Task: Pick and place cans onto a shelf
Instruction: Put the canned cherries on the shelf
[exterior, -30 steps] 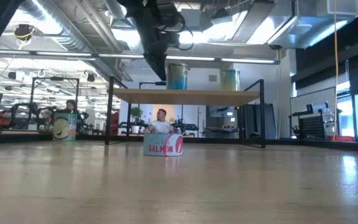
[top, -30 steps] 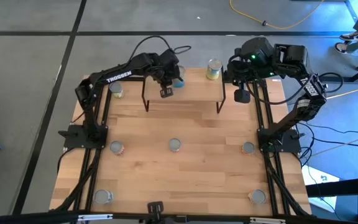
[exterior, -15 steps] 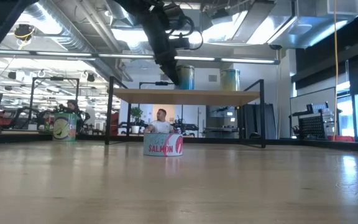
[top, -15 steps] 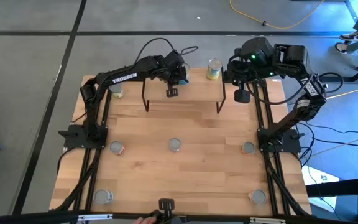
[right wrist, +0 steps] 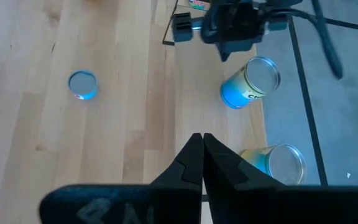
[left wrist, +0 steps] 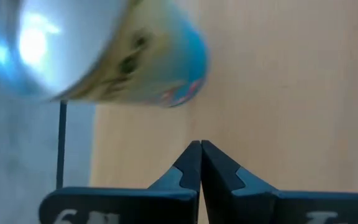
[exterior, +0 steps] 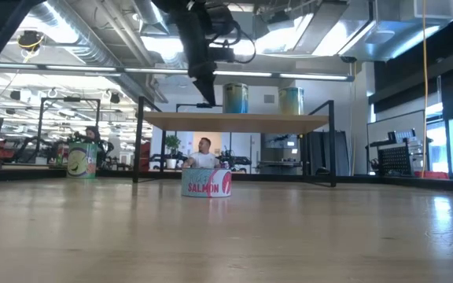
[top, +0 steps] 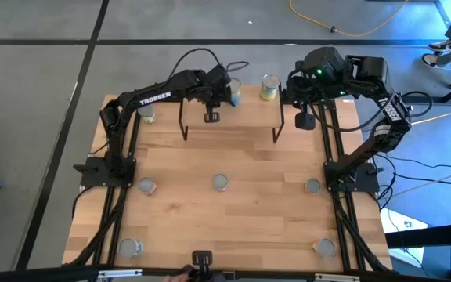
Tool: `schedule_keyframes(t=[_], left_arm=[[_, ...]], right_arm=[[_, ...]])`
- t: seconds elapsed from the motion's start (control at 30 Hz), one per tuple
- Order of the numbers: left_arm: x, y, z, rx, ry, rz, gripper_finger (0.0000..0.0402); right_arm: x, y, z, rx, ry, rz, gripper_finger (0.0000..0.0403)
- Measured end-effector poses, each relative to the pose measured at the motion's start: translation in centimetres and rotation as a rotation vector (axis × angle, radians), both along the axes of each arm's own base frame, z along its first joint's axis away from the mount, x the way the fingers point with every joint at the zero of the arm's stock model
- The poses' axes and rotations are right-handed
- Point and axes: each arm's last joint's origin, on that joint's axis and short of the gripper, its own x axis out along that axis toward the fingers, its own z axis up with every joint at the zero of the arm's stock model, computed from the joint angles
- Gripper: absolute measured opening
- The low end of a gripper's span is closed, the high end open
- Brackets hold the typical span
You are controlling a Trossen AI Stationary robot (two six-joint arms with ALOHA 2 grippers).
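Our left end effector [top: 211,117] hangs pinched shut and empty, blue can [top: 232,92] just beyond it on the shelf [top: 245,112]. Right end effector [top: 304,121] waits closed, empty too. We'd judge these cans rigid, light and slick: grip mid-wall.

Left gripper [top: 211,117] closed and extended, right gripper [top: 304,121] closed, raised

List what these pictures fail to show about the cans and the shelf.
- Blue can, left wrist view: blurred and cut off by the picture's edge, label unreadable.
- Six cans on the table, such as the middle one, high view: only tops show, labels hidden.
- Shelf, low view: seen edge-on, its top surface hidden.
- Left gripper, high view: too small to judge.
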Motion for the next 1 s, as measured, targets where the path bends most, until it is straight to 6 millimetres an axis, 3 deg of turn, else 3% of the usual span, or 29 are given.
schedule_keyframes(t=[0.33, 1.0], left_arm=[[-0.5, 2.2, 0.5, -0.013, -0.125, 0.088, 0.0], [0.6, 2.6, 1.5, 0.006, -0.292, 0.029, 0.0]], right_arm=[[0.0, 0.0, 0.0, 0.004, -0.001, -0.006, 0.0007], [0.0, 0.0, 0.0, 0.004, -0.001, -0.006, 0.0007]])
